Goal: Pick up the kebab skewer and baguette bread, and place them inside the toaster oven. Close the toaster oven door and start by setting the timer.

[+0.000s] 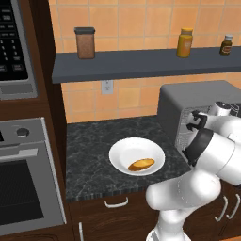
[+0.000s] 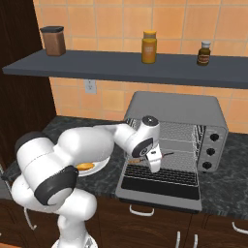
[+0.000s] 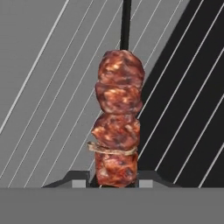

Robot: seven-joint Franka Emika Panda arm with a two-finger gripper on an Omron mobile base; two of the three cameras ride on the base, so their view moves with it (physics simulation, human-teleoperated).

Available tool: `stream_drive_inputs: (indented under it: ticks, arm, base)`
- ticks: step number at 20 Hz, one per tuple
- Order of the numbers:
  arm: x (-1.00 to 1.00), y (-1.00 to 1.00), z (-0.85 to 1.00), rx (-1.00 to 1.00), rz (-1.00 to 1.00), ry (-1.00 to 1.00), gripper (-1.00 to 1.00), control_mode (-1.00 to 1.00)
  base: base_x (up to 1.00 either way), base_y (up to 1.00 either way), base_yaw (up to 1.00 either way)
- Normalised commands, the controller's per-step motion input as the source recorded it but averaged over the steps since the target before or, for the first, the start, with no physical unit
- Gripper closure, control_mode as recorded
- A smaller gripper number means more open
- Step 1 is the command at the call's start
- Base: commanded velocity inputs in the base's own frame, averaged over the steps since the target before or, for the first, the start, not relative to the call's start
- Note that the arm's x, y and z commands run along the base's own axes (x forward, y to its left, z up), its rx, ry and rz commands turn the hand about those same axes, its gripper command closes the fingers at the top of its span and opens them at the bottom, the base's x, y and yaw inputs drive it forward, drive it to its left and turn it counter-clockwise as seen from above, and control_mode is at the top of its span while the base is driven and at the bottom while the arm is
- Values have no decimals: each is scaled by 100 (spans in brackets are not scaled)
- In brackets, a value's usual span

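Kebab skewer (image 3: 117,120): between the two dark fingertips at its lower chunk, stick running away over the wire rack (image 3: 52,109).
Gripper (image 2: 154,163): fingers clamped on the kebab skewer, hanging above the front edge of the rack.
Toaster oven (image 2: 174,109): on the counter (image 1: 89,155), near its right end.
Toaster oven door (image 2: 160,186): folded down flat, overhanging the counter's front edge.
Baguette bread (image 1: 141,164): on the white plate (image 1: 123,151), toward its front rim, well apart from the oven.

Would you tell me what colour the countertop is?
Dark, nearly black, with pale marbling; the countertop shows best in the left base view.
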Motion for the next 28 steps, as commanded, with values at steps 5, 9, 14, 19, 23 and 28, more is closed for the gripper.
stream_drive_inputs:
  ticks: [5,9,14,19,23,28]
  arm:
    - [0,0,-3,1,-1,0,-100,-100]
    - [-24,0,13,2,0,-4,-100,-100]
    - [-77,7,49,2,0,-6,-100,-100]
    - [-80,83,29,0,6,-1,-100,-100]
    - [-56,100,29,0,11,2,-100,-100]
    - [-19,100,19,0,2,0,-100,-100]
  base:
    - [0,0,0]
    - [0,0,0]
    - [0,0,0]
    - [0,0,0]
    - [0,0,0]
    - [0,0,0]
